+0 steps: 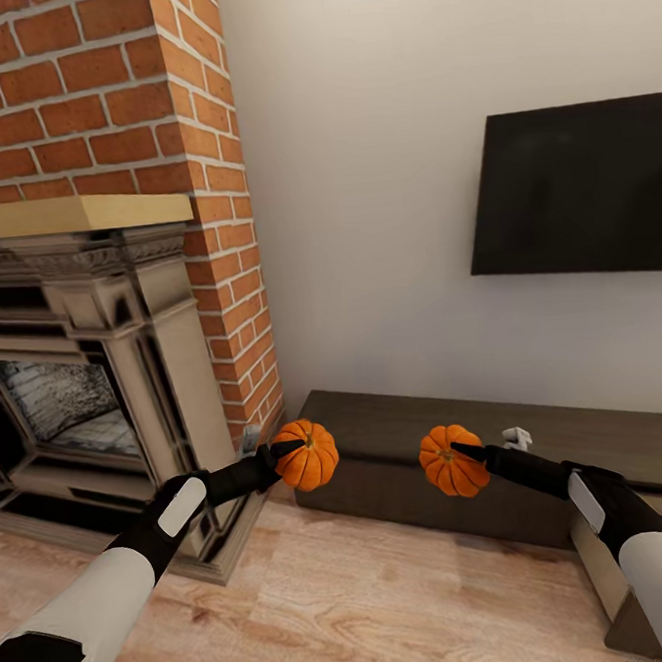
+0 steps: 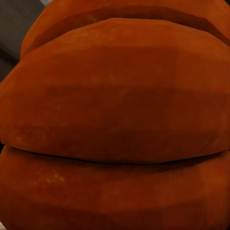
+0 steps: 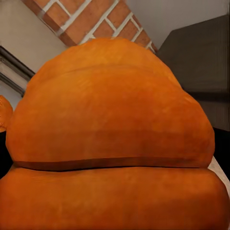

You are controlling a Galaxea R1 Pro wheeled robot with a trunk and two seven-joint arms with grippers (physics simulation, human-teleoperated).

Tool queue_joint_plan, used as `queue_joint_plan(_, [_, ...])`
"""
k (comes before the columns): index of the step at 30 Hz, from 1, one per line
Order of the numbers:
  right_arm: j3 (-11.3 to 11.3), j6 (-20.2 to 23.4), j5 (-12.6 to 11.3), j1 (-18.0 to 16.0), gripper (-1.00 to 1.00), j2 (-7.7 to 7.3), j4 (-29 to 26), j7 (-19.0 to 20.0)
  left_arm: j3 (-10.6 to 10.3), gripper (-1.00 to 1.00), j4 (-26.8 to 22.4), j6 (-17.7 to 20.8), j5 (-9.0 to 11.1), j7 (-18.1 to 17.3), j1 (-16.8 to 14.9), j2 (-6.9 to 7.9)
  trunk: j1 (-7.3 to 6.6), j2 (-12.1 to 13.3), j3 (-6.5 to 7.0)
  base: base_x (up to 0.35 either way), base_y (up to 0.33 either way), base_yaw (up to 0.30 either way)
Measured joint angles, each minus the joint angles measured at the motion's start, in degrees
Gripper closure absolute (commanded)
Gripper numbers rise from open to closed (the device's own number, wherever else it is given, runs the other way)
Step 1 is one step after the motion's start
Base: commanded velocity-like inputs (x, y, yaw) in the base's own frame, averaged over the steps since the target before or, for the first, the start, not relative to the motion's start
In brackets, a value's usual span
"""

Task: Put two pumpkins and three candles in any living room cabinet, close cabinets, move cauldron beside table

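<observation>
I have a pumpkin in each hand. My left gripper [image 1: 282, 458] is clamped on the left pumpkin [image 1: 307, 455], one dark finger lying across its near side, and the left wrist view is pressed right up against orange ribs [image 2: 115, 120]. My right gripper [image 1: 461, 457] is clamped on the right pumpkin [image 1: 451, 461] the same way, its ribs close in the right wrist view [image 3: 112, 143].

What matters for the next move is the cabinet [image 1: 420, 434]: the long, low, dark brown unit against the wall under the television [image 1: 575, 189]. Its long axis runs from about my 12 o'clock off toward 3 o'clock. From the right pumpkin the cabinet front lies straight ahead at 12, close behind it. The left pumpkin hangs off the cabinet's left end, near the brick fireplace [image 1: 99, 321], so the cabinet sits at about its 2 o'clock. I judge the right arm the nearer one. A drawer beside my right arm already stands open, so I'd expect none must be opened first, with both hands full.
</observation>
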Motion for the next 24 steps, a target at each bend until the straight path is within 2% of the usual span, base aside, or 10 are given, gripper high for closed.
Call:
queue_joint_plan(14, [0.0, -0.1, 0.0, 0.0, 1.00, -0.06, 0.1, 0.0, -0.1, 1.00, 0.0, -0.1, -0.2, 0.0, 0.0, 0.00, -3.07, 5.6, 3.17, 0.000, 0.000, -0.254])
queue_joint_plan(24, [0.1, -0.1, 0.1, 0.0, 1.00, -0.06, 0.1, 0.0, -0.1, 1.00, 0.0, -0.2, -0.4, 0.0, 0.0, 0.08, -3.08, 5.6, 3.62, 0.000, 0.000, -0.260])
